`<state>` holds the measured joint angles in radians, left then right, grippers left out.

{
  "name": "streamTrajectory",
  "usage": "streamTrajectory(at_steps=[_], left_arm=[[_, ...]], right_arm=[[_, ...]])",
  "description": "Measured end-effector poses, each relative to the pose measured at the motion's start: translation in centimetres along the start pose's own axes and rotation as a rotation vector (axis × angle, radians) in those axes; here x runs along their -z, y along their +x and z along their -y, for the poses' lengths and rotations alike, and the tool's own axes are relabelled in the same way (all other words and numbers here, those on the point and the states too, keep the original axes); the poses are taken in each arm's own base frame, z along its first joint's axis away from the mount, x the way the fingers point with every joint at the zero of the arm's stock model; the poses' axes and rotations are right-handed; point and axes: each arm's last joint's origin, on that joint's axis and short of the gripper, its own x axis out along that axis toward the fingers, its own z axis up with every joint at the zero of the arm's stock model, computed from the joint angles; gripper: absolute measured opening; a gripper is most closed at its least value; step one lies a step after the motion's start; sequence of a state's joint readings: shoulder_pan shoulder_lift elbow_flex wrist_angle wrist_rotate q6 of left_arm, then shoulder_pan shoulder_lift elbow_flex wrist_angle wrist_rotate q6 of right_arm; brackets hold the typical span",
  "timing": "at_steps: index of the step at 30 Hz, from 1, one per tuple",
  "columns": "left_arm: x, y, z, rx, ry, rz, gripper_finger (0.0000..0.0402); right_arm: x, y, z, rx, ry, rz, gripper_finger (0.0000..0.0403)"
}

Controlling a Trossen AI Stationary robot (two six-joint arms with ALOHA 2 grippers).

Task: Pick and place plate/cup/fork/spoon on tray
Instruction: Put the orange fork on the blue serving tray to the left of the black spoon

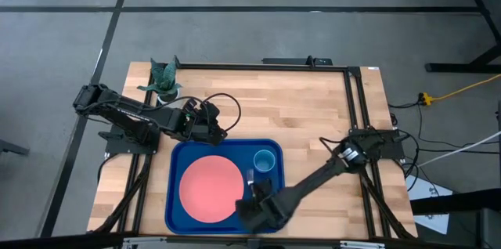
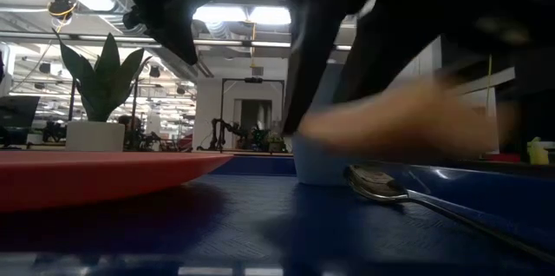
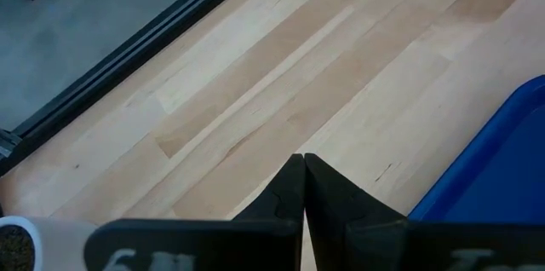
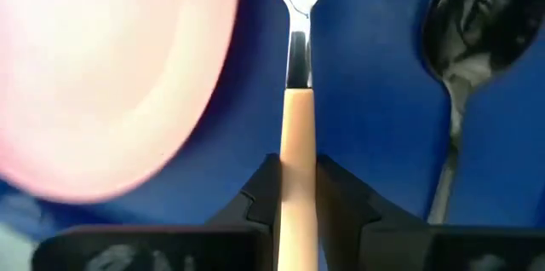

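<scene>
The right gripper [image 4: 298, 190] holds the slim tan-handled fork [image 4: 297, 126] over the deep-blue plastic tray [image 1: 176, 202], right of the salmon-pink plate [image 1: 210, 189]; the next move is probably lowering and releasing it.

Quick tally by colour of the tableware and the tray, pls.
Blue: 2, the deep-blue rectangular plastic tray and the small light-blue round cup.
Pink: 1, the flat round salmon-pink plate.
Tan: 1, the tan-handled fork, held in the right gripper fingers.
Dark: 1, the thin dark spoon.
Total: 5
</scene>
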<state>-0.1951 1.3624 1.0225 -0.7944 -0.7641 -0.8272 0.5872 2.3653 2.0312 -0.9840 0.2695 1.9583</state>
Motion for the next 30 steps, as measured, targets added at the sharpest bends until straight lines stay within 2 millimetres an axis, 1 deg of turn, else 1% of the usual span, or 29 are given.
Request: streamTrajectory(at_steps=[3,6,9,14,20,30], left_arm=[[0.0,0.0,0.0,0.0,0.0,0.0,0.0],[0.0,0.0,0.0,0.0,0.0,0.0,0.0],[0.0,0.0,0.0,0.0,0.0,0.0,0.0],[0.0,0.0,0.0,0.0,0.0,0.0,0.0],[0.0,0.0,0.0,0.0,0.0,0.0,0.0],[0.0,0.0,0.0,0.0,0.0,0.0,0.0]], right_arm=[[-0.6,1.3,-0.3,0.011,0.055,-0.003,0.0051],[-0.8,2.2,-0.5,0.006,0.09,-0.018,0.0051],[-0.7,2.2,-0.5,0.01,0.111,-0.019,0.0051],[0.0,2.0,0.0,0.033,0.119,-0.029,0.0069],[0.5,1.8,0.5,0.063,0.112,-0.035,0.0074],[0.5,1.8,0.4,0.056,0.096,-0.032,0.0077]])
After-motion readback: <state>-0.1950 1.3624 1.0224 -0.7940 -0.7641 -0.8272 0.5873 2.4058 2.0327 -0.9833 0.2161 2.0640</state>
